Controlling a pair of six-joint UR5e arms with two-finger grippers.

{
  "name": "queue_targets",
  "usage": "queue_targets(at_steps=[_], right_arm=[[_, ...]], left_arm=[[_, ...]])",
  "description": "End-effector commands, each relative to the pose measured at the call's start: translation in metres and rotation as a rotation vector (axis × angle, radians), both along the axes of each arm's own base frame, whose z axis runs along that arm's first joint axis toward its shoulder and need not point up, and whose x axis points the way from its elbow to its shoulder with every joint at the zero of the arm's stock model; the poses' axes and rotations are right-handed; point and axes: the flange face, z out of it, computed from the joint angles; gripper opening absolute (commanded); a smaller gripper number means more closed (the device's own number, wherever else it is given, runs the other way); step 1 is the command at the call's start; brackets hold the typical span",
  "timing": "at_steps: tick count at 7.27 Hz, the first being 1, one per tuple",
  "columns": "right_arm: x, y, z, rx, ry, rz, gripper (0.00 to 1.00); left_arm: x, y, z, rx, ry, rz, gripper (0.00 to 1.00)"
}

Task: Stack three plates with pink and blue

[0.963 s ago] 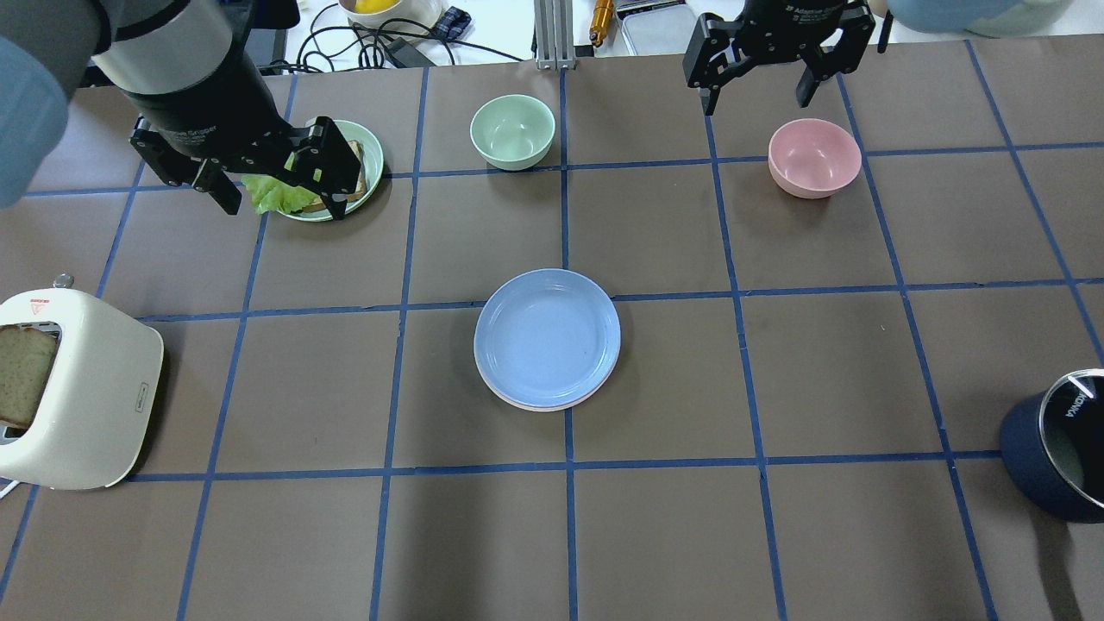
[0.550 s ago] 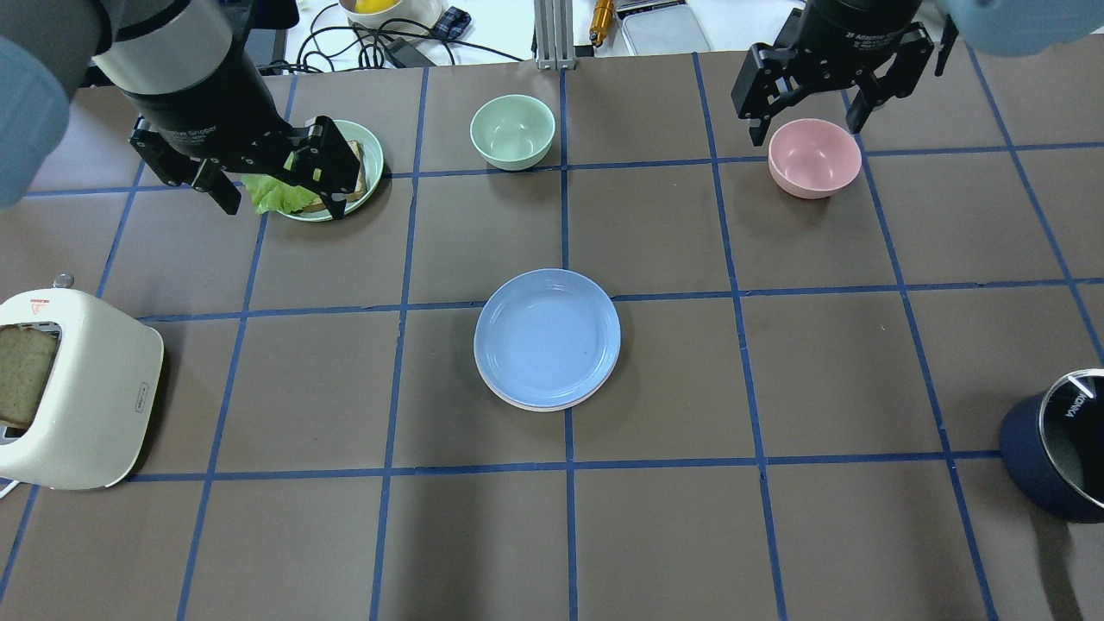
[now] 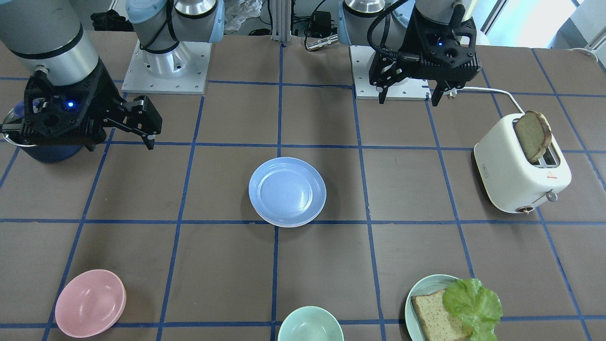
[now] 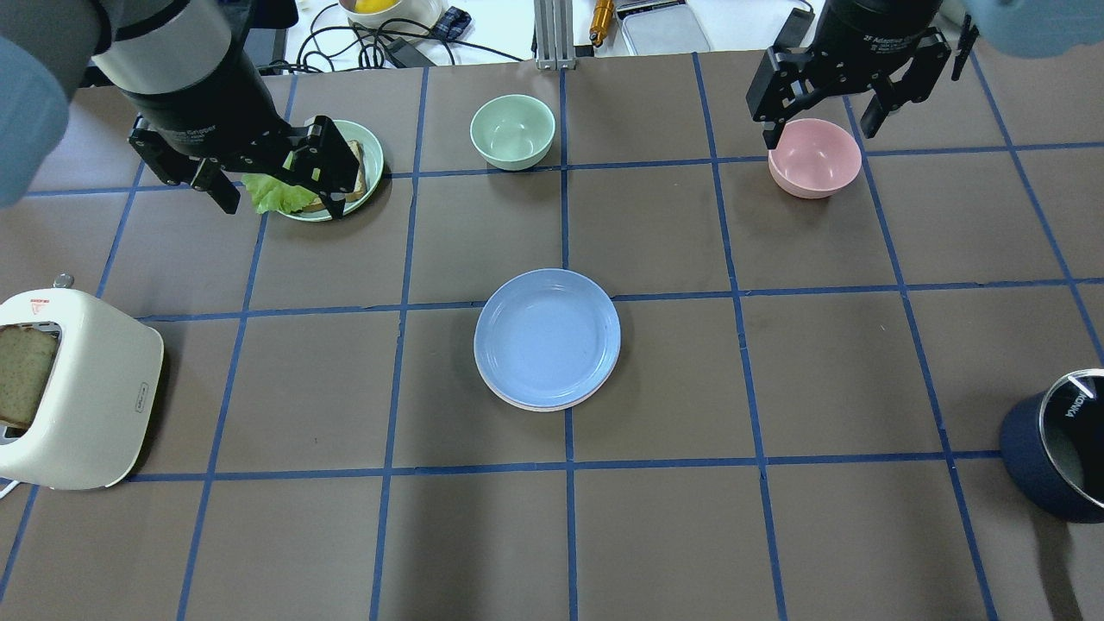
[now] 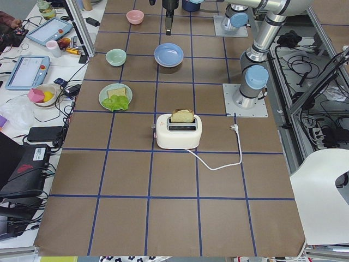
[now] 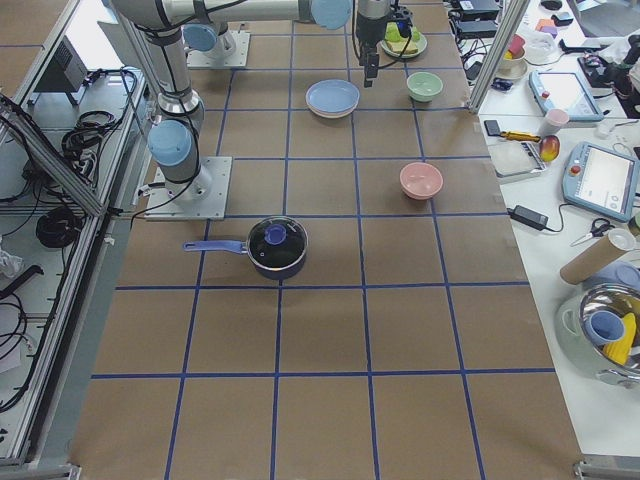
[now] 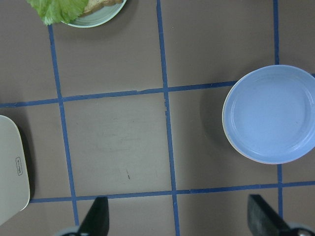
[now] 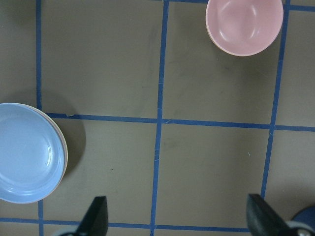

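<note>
The blue plate (image 4: 547,335) tops a stack at the middle of the tabletop (image 4: 776,517), with the rim of a pink plate (image 4: 535,405) showing under it; a third plate I cannot make out. The left gripper (image 4: 280,194), upper left, and the right gripper (image 4: 819,131), upper right, hang wide open and empty, about equally far from the stack.

Where I work: a brown table (image 4: 828,371) gridded with blue tape (image 4: 655,296).
A white side bench (image 6: 545,250) runs across from me; grey floor (image 5: 313,144) lies behind me, light even.
</note>
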Motion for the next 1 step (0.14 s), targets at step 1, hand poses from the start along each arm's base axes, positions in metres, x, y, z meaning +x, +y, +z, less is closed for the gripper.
queue_targets(at_steps=[1], right_arm=[[-0.0005, 0.0000, 0.0001, 0.000, -0.001, -0.001, 1.00]], left_arm=[[-0.0002, -0.0001, 0.0006, -0.002, 0.000, 0.000, 1.00]])
